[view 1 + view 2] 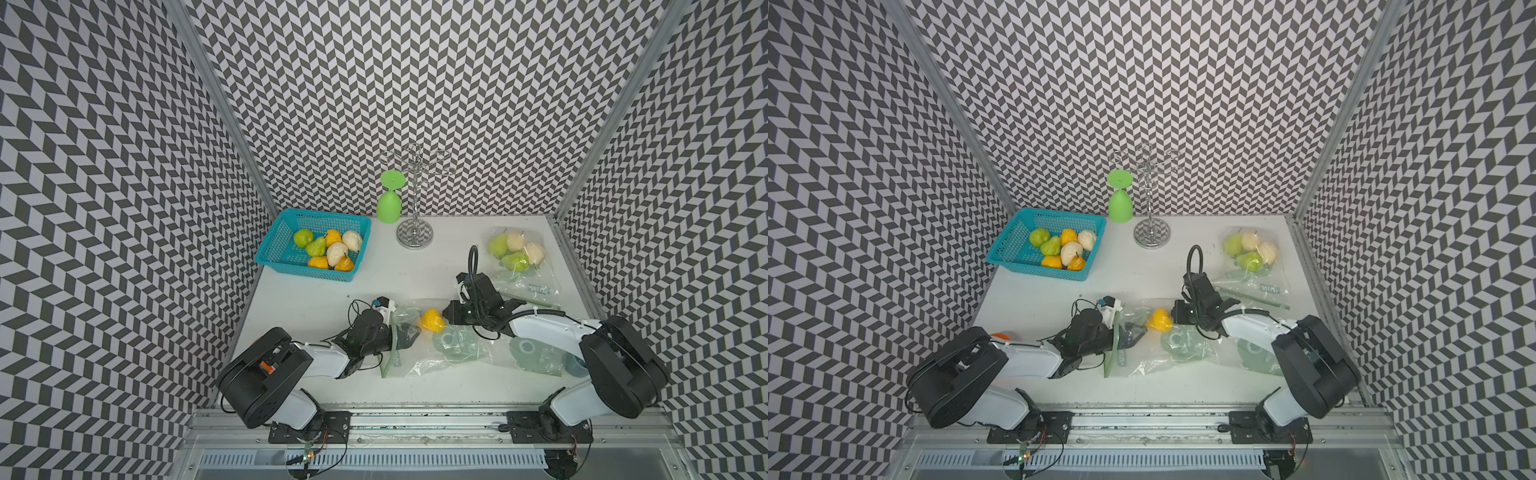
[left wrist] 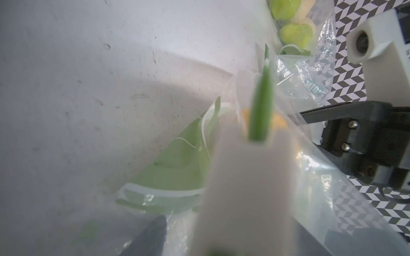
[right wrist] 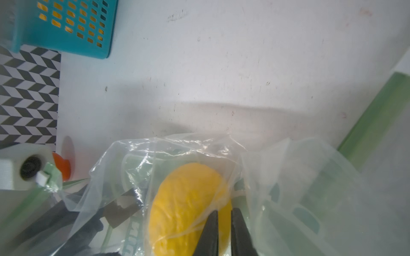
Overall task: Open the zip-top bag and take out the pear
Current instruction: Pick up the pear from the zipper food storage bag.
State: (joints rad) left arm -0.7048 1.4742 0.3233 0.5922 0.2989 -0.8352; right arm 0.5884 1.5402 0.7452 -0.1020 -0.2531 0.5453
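Fingers first. Pinching with the right fingers (image 3: pixel 208 235), nearly together with only a slit between, apparently on a fold of the bag (image 3: pixel 168 153) drawn over the yellow pear (image 3: pixel 186 206). Spreading the left fingers (image 3: pixel 119 208) wide inside the bag's mouth, gripping nothing, just short of the pear's other side. Locating the pear inside the film, between the two sets of fingers, right at the tips of the right ones; not telling whether resting on the bench (image 1: pixel 316 299) or lifted a little. Judging the step: bag already opened, pear being worked toward the mouth. Calling next for closing the left fingers on the pear itself rather than on loose film, while anchoring the bag's closed end with the right. Leaving the blue basket (image 1: pixel 270 249) of pears and a second bag (image 1: pixel 536 282) of pears well apart, toward the far side.
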